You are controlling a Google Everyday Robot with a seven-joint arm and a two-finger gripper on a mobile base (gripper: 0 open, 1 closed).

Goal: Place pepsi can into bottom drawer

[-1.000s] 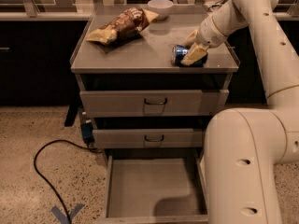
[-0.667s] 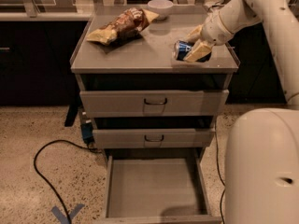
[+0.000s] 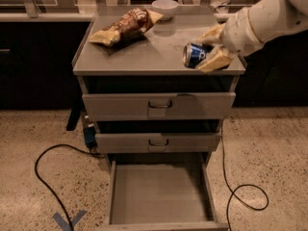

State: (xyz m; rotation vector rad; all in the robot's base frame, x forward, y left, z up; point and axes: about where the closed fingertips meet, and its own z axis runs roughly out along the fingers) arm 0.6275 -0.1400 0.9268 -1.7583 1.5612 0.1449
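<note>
Pepsi can [image 3: 194, 55] in jaws (drawer [image 3: 159, 194] open)

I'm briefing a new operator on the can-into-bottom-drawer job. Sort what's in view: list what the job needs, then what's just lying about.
For the job:
can, held above the right front of the cabinet top
claw, closed on the can
bottom drawer, pulled open

Lying about:
chip bag
bowl
top drawer
middle drawer
floor cable

Claw [image 3: 204, 53] clasps pepsi can [image 3: 193, 55] right of chip bag [image 3: 126, 27]
</note>
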